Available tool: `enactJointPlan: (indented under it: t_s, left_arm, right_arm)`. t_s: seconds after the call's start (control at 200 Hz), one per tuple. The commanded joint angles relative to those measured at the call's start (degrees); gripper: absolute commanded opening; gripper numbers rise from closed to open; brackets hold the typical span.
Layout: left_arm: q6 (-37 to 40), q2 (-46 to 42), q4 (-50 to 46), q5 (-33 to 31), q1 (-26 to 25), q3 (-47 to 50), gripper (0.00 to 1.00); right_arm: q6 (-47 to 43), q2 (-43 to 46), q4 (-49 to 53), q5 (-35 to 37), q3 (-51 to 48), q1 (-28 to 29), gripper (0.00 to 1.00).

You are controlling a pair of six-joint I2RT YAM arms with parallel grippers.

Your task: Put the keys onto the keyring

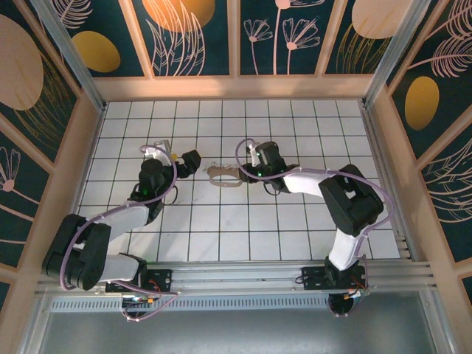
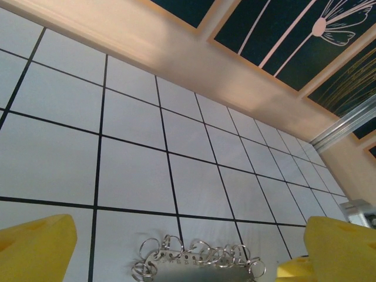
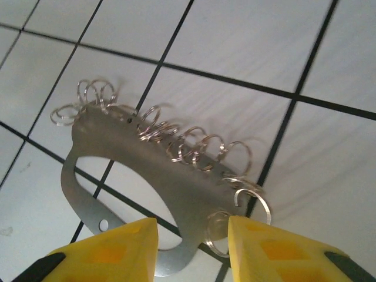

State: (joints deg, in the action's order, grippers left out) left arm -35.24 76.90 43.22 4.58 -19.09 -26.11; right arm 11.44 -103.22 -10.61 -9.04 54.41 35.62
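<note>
Right end effector (image 1: 249, 175) was down at the right end of the keyring (image 1: 225, 178), which lay on the white tiled desk (image 1: 221, 228) about mid-way between the two arms; left end effector (image 1: 193, 164) sat just beside the keyring's other end, aimed across at it.

Over to the right wrist view: the keyring (image 3: 117, 138) turned out to be a flat grey metal oval with an open middle, a row of small split rings (image 3: 194, 147) threaded along its far edge; the right end effector (image 3: 192, 247) was partly spread, its yellow fingertips (image 3: 117, 247) straddling the near end of the plate, one on each side; one tip overlapped the plate's rim, the other sat right beside a loose ring; whether the pads actually pressed the metal, I could not tell.

Left wrist view: the left end effector (image 2: 188, 249) was spread wide, yellow fingertips (image 2: 35, 247) out at the two bottom corners, touching nothing; the keyring (image 2: 194, 261) showed between them at the bottom edge as a cluster of silver rings, with desk tiles and the wooden wall base (image 2: 194, 76) beyond.

From above the keyring read as a thin tan loop; the wrist cameras gave the plate and its individual rings.
</note>
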Motion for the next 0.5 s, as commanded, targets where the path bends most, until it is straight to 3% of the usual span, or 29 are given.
enactJointPlan:
  t_s: [0.0,0.23,0.496]
  left_arm:
    - [-0.02,0.28,0.11,1.35,-0.27,-1.58,0.99]
    - [0.59,-0.87,-0.86,1.24,-0.28,-1.54,0.99]
    - [0.79,-1.47,-0.95,1.05,-0.25,-1.14,0.99]
  right_arm:
    - [-3.68,-1.75,4.84,4.24,3.37,1.98,0.34]
    - [-6.59,-3.27,8.27,12.49,5.68,4.63,0.3]
    - [-7.69,-3.61,9.37,14.74,5.7,4.69,0.26]
